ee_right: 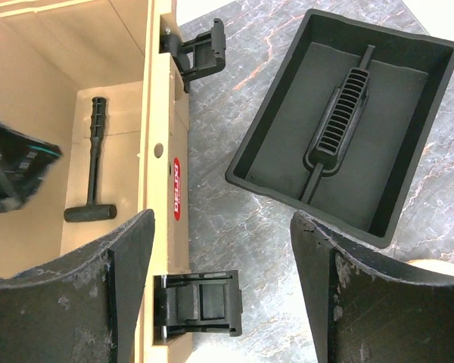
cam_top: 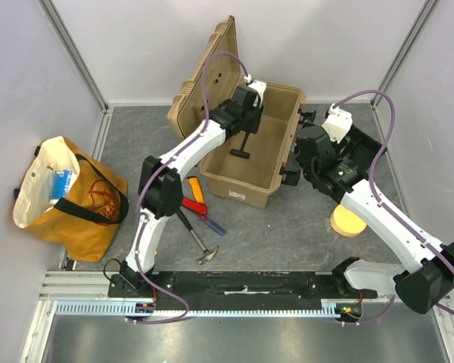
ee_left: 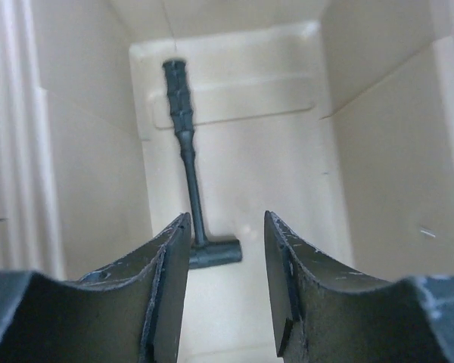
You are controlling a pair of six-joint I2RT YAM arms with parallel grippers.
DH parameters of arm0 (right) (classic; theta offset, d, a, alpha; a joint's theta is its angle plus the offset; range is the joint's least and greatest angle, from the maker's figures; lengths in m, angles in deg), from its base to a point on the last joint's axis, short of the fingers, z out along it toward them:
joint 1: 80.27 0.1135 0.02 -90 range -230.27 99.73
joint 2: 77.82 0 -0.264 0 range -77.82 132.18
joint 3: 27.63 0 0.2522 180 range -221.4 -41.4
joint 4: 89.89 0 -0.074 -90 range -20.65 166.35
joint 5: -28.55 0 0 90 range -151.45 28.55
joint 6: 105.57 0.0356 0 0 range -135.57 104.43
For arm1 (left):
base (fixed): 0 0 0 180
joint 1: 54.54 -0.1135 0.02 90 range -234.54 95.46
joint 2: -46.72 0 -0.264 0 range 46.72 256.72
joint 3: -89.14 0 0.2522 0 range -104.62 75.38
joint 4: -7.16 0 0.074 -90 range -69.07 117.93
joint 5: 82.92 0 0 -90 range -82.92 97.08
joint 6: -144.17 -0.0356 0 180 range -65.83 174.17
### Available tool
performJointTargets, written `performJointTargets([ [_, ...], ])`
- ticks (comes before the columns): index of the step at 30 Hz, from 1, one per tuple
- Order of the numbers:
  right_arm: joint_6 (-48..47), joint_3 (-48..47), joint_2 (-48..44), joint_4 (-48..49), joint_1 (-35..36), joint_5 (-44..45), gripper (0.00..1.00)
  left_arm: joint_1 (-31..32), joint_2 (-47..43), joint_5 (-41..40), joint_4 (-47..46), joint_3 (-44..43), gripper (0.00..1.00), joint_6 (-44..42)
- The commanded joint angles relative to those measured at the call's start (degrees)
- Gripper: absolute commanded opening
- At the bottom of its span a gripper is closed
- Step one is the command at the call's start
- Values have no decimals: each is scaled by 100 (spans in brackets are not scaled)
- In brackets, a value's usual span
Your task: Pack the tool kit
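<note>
A mustard cloth bag [cam_top: 76, 219] with black straps slumps at the left of the dark, marbled counter [cam_top: 287, 227]; it gapes open on a pale lining and something blue. To its right, three tools lie loose on the counter just in front of the case. They are an orange-handled tool [cam_top: 195, 187], a slim tool with a red and blue grip [cam_top: 204, 218] and a steel-headed hammer [cam_top: 197, 236].

The tool kit's case [cam_top: 276, 178] is a deep, tan box of hard plastic. It stands in the middle of the counter with its ribbed lid [cam_top: 204, 76] tipped back upright. Its inside is smooth and pale. A black T-shaped mallet [ee_left: 188, 151] with a knurled grip lies flat on the floor of the case.

The left end effector [ee_left: 227, 227] hangs inside the case above the mallet's head. Its dark, scuffed fingers [ee_left: 170, 257] are spread, with nothing between them.

The case's right wall carries two black latches [ee_right: 200, 302] and a small red label [ee_right: 176, 189].

The right end effector [ee_right: 223, 227] hovers over that wall and the counter beside it, likewise spread and empty. Further right a black rectangular tray [ee_right: 408, 144] with a ribbed centre handle sits on the counter, tilted askew to the case. A round tan disc [cam_top: 348, 221] lies nearer the arm bases.
</note>
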Motion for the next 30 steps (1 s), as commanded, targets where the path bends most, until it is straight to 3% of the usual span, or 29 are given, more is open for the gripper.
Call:
performJointTargets([
  [1,-37,-265,-151,166,-28,-163,79,71,-1380,626,67,-25,49,-22],
  [6,-897,-317,-178,657,-28,-1259,80,80,-2521,1180,649,219,50,13],
  [10,-1776,-554,-125,1228,7,-3523,76,71,-3523,1190,763,939,51,92],
  [12,-2014,-870,102,1212,261,-4161,76,80,-3946,1067,834,1292,52,136],
  [18,-2648,-1232,876,1352,1702,-4040,77,80,-4992,225,1071,1706,53,101],
  [26,-3306,-257,1386,2397,3495,-2829,76,80,-6346,-726,1002,2119,56,75],
  [30,-3334,-150,1878,2566,3900,-2817,75,80,-6768,-990,808,2514,58,145],
])
